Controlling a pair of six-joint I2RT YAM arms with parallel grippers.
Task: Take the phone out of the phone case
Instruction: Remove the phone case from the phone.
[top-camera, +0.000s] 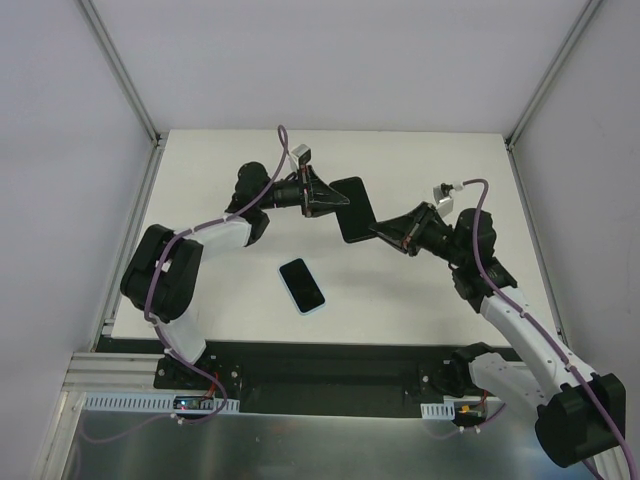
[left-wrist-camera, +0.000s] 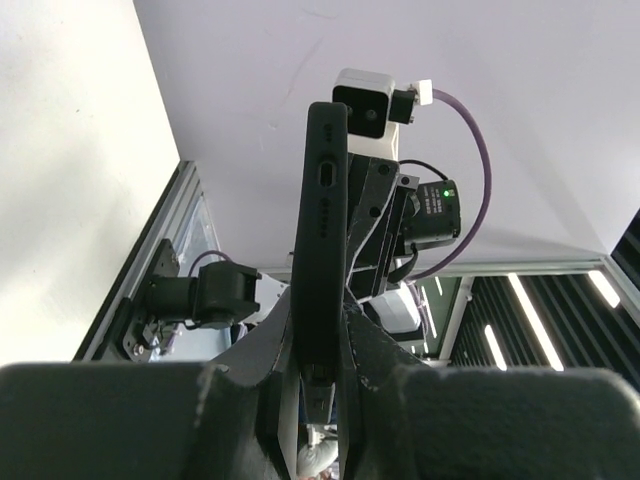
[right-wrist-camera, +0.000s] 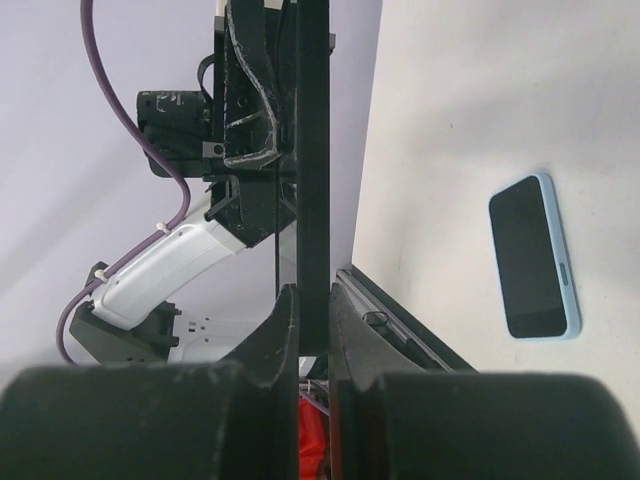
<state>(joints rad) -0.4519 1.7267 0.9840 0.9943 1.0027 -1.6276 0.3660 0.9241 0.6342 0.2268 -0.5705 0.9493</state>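
Extraction isn't complete yet. The left claw (top-camera: 338, 200) and right claw (top-camera: 378, 231) are each pinched narrow on opposite ends of the black phone case (top-camera: 354, 210), which is held aloft with a phone still in it. Another phone (top-camera: 302, 285) lies flat on the counter, dark face up, well apart from the case. Remaining: getting the held phone out of the case.

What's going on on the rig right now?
Both arms hold the black phone case between them: the left gripper is closed on one end and the right gripper on the opposite end. Another, light-blue-edged smartphone lies flat on the white table, dark screen up, apart from the case. The held phone is still in its case.
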